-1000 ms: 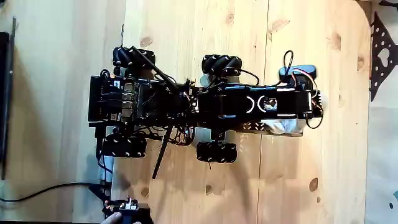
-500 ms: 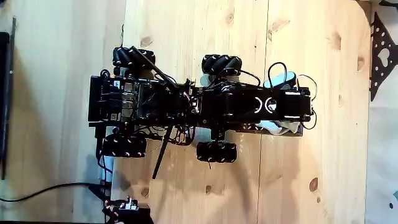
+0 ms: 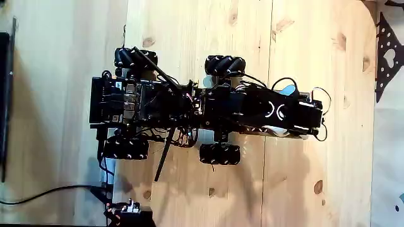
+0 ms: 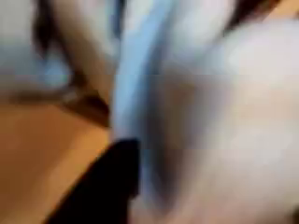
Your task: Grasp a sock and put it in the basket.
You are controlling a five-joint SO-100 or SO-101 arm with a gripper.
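cable [image 3: 38,197]: a dark lead runs along the lower left of the wooden table [image 3: 189,38] in the fixed view, clear of the work.
cart [image 3: 136,104]: a black wheeled base sits left of centre, its arm [image 3: 252,108] stretched out to the right over the boards.
basket: i cannot pick it out for certain; the dark clutter on the cart hides any lattice walls.
claw [image 3: 314,116]: at the arm's right end, well above the table; from above i cannot tell whether it is released or clenched.
sock [image 3: 281,130]: a pale scrap shows just under the arm's right end, beside the claw; the wrist view is a close blur of white and beige cloth [image 4: 224,121] with a dark finger [image 4: 103,191] at the bottom edge.
grip: cloth so near the lens suggests the sock is at or between the fingers, but that is a guess.
risk: limp cloth may be pinched by one fold only and slide out on the lift.
risk: a trailing end could snag on the cart's wires or wheels on the way back.
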